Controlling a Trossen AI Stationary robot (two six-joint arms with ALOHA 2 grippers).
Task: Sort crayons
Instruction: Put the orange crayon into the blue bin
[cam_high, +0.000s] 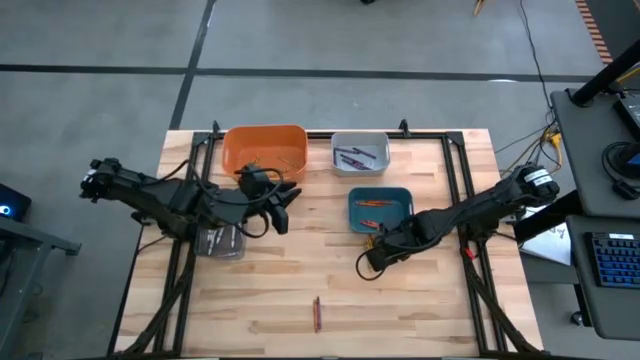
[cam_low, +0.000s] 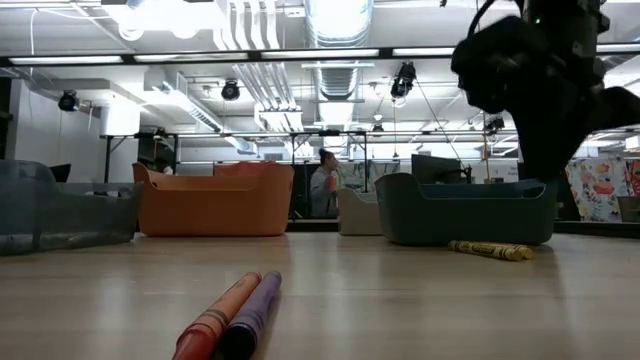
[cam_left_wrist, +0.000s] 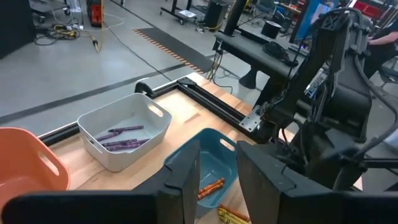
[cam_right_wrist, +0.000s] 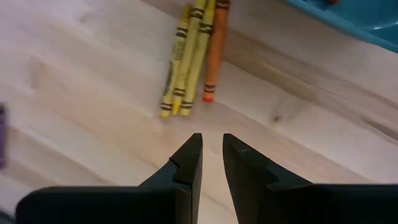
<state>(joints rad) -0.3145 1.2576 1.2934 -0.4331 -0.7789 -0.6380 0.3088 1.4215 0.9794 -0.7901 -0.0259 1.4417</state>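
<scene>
Three yellow crayons and an orange one lie side by side on the table, just off the near wall of the teal bin. My right gripper hovers open above the bare wood just short of them, pointing steeply down, with nothing between its fingers. A red and a purple crayon lie together near the table's front edge. My left gripper is open and empty, raised beside the orange bin and facing the teal bin.
A grey-white bin at the back holds purple crayons. The teal bin holds orange-red crayons. A clear bin sits under my left arm. Black frame rails run along the table's sides.
</scene>
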